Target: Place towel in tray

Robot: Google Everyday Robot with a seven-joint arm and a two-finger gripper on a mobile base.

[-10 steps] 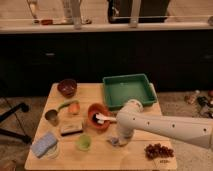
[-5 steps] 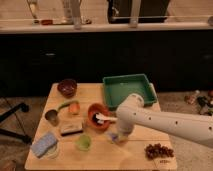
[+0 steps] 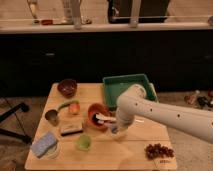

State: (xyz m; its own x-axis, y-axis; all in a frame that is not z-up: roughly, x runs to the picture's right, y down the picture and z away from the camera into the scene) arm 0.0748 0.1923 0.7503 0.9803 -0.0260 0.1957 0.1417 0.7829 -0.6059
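Green tray sits right of centre; we are just past the grasp, our gripper rising beside the red bowl, lower centre; its hold we cannot tell; next, move trayward.

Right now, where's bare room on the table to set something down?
Bare table along the front edge between the green cup and grapes, and at the back between the dark bowl and tray. Picture-left half is crowded: sponge, metal cup, red bowl. The gripper is rising beside the red bowl, blocking the middle.
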